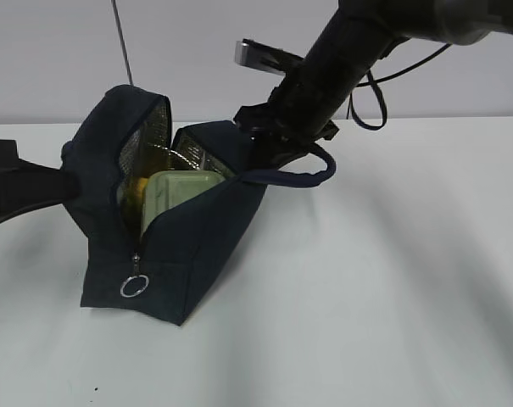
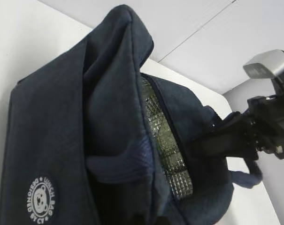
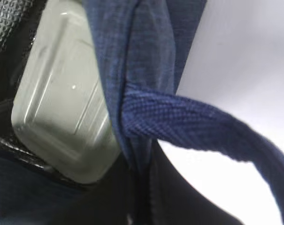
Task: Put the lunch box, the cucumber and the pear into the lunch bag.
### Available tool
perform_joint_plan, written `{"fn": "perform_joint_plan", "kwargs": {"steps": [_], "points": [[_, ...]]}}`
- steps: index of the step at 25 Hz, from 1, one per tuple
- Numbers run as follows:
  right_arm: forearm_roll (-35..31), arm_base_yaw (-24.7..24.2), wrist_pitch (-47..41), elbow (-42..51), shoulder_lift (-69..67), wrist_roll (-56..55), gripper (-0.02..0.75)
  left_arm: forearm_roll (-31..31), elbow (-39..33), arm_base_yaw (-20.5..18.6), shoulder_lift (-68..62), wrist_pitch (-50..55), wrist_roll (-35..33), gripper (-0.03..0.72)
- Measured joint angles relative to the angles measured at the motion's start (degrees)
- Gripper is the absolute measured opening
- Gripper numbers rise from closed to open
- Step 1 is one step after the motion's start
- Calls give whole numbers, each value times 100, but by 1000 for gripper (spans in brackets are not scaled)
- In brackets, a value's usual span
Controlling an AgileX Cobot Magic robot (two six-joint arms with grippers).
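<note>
The navy lunch bag (image 1: pixel 180 254) stands open on the white table, its silver ring pull (image 1: pixel 135 287) hanging at the front. The sage-green lunch box (image 1: pixel 180 193) sits inside; it also shows in the right wrist view (image 3: pixel 62 93). A yellow patch (image 1: pixel 140 184) left of the box looks like the pear. The cucumber is hidden. My left gripper (image 1: pixel 68 180) is shut on the bag's left wall. My right gripper (image 1: pixel 258 148) is shut on the bag's right rim (image 3: pixel 132 70), just below the strap handle (image 3: pixel 203 126).
The silver quilted lining (image 2: pixel 167 150) shows inside the bag's mouth. A second strap (image 2: pixel 118 164) lies close to the left wrist camera. The right arm (image 2: pixel 254 131) leans in from the upper right. White table surface (image 1: pixel 392 280) lies right of the bag.
</note>
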State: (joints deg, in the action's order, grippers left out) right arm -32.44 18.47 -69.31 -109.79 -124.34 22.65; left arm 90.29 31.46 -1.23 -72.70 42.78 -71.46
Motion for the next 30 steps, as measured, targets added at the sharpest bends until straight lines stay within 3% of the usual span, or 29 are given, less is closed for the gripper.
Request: {"fn": "perform_joint_plan", "kwargs": {"steps": [4,12,16,22,25,30], "points": [[432,-149,-164,0,288,-23,7,11,275,415,-219,-14,-6,-15],[2018,-216,-284,0,630,-517,6,349,1054,2002,-1140,-584,-18,-15],[2285,-249,-296,0,643,-638,6,651,1294,2291,-1529,-616,-23,-15],[2295,-249,-296,0,650,-814,27,922,1299,2309,-1682,-623,-23,-15],[2127,-270,-246,0,650,-824,140,961,1299,2309,-1688,-650,-23,-15],[1850,-270,-209,0,664,-813,496,987,1299,2309,-1688,-675,-23,-15]]}}
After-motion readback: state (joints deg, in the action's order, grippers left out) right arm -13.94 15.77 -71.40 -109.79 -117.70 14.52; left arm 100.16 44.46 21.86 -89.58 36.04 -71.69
